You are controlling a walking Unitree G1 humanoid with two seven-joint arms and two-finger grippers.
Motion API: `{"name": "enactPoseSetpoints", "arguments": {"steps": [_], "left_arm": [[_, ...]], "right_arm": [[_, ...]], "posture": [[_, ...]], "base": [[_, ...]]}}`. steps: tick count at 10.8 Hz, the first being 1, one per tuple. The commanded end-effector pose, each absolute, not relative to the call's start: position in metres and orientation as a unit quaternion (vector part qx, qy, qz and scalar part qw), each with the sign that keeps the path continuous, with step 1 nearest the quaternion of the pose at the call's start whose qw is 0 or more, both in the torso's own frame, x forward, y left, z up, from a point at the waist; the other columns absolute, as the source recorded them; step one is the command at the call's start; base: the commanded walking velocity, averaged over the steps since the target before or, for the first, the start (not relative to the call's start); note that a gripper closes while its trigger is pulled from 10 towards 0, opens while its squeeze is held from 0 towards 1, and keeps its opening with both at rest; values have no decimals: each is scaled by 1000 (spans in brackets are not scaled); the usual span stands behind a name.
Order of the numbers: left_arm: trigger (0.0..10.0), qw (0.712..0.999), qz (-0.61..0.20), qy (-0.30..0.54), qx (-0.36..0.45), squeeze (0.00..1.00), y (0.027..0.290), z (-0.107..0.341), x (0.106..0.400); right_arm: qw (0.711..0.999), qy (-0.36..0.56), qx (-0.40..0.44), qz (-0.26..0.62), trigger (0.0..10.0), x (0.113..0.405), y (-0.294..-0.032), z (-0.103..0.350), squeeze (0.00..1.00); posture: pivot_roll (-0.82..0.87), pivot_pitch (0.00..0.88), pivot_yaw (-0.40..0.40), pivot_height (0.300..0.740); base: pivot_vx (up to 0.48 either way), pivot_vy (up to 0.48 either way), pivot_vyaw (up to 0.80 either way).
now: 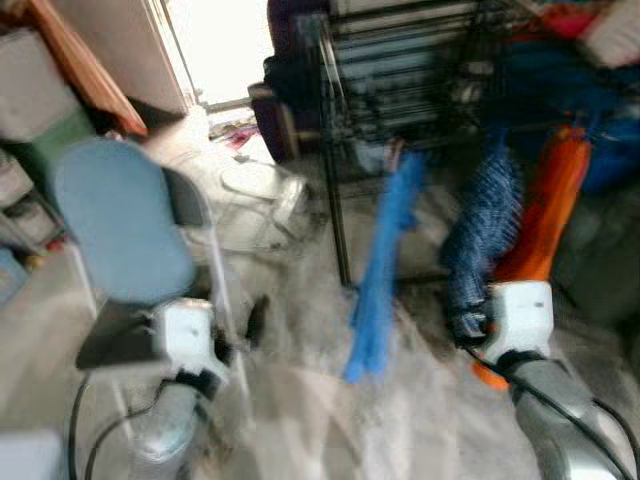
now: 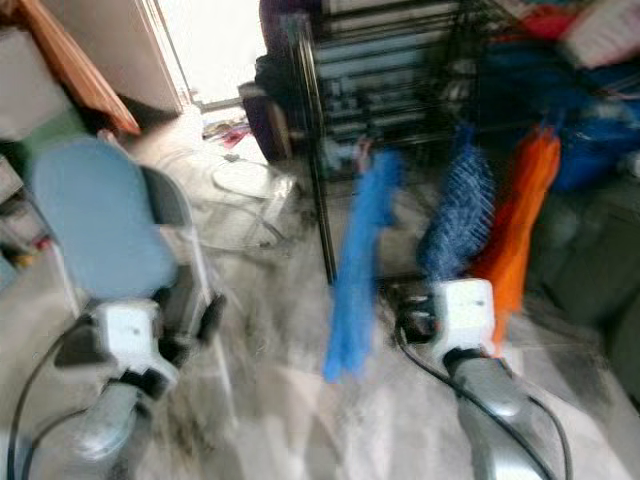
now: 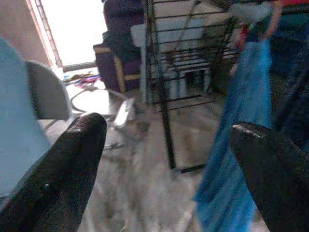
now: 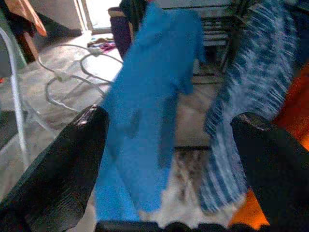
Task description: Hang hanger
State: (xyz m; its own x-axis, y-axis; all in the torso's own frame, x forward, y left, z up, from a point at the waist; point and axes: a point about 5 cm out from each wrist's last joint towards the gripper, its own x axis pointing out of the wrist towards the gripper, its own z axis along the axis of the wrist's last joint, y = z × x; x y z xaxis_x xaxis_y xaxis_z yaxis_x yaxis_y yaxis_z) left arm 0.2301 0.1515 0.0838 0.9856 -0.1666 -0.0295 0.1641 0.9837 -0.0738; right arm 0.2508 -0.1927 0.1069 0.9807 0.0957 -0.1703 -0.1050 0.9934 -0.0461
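**A:** Blur smears both head views, so what can you make out?

**B:** A black wire drying rack (image 1: 400, 90) stands far ahead. Three cloths hang from it: a bright blue cloth (image 1: 385, 270) on the left, a blue-and-white striped cloth (image 1: 485, 235) in the middle, and an orange cloth (image 1: 545, 215) on the right.

**A:** And the grippers?

**B:** The left gripper (image 3: 169, 159) is low on the near left, beside a chair with a light blue back (image 1: 120, 215). Its two black fingers (image 3: 63, 174) stand wide apart with nothing between them. The right gripper (image 4: 169, 164) is low on the near right, close in front of the striped and orange cloths. Its fingers (image 4: 58, 169) are spread wide too, holding nothing, with the bright blue cloth and the striped cloth seen past the gap.

**A:** What is on the floor?

**B:** A large white tubular frame lies on the pale floor (image 1: 300, 400) at the far left, between the chair and the rack, well apart from both grippers.
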Motion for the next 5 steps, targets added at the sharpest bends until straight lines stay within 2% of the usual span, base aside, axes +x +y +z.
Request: {"name": "enactPoseSetpoints", "arguments": {"steps": [1, 3, 5], "left_arm": [[10000, 998, -59, 25, -17, 0, 166, 83, 230], [10000, 998, -42, 35, -8, 0, 163, 79, 231], [10000, 997, -63, 31, -28, 0, 158, 81, 231]], "right_arm": [[995, 73, -20, 71, 10000, 253, -179, 111, 0], [994, 73, -21, 73, 10000, 254, -178, 111, 0], [994, 73, -23, 75, 10000, 254, -177, 111, 0]], "posture": [[-172, 0, 119, 740], [-173, 0, 118, 740], [-172, 0, 116, 740]], "base": [[0, 0, 0], [0, 0, 0], [0, 0, 0]]}}
